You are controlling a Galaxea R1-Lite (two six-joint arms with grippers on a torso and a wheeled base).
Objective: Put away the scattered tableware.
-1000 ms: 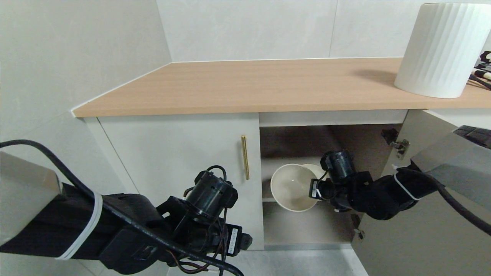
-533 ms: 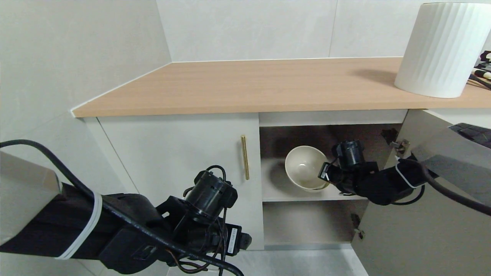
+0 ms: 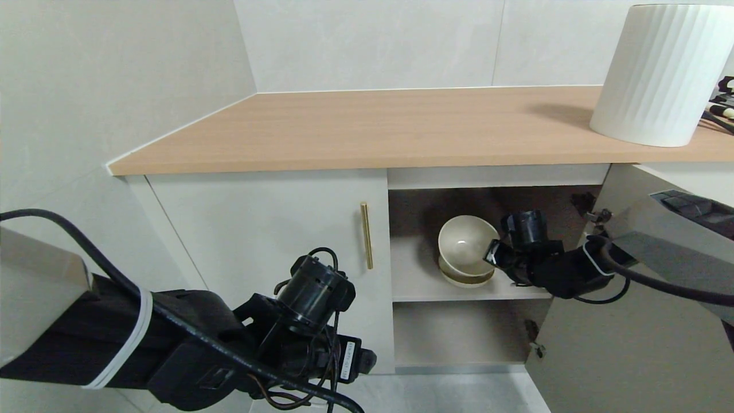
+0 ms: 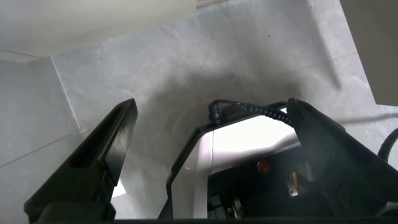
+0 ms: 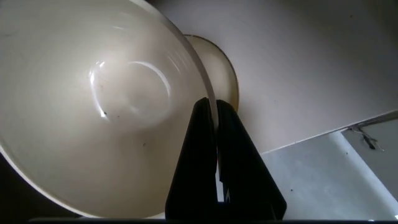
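Note:
A cream bowl (image 3: 465, 244) hangs tilted inside the open cabinet, just above a second cream dish (image 3: 465, 279) that rests on the upper shelf (image 3: 418, 284). My right gripper (image 3: 494, 255) is shut on the bowl's rim. In the right wrist view its black fingers (image 5: 199, 155) pinch the rim of the bowl (image 5: 93, 112), and the dish (image 5: 227, 68) lies behind it. I cannot tell whether bowl and dish touch. My left gripper (image 4: 211, 118) hangs low in front of the closed door, open, with grey floor and part of a white and black machine between its fingers.
A tall white ribbed container (image 3: 659, 74) stands on the wooden countertop (image 3: 373, 126) at the right. The left cabinet door with its gold handle (image 3: 366, 235) is closed. The right door (image 3: 631, 344) stands open beside my right arm. A lower compartment (image 3: 459, 332) lies under the shelf.
My right gripper has carried the bowl deeper into the cabinet, from in front of the shelf edge to over the dish. The left arm has not moved.

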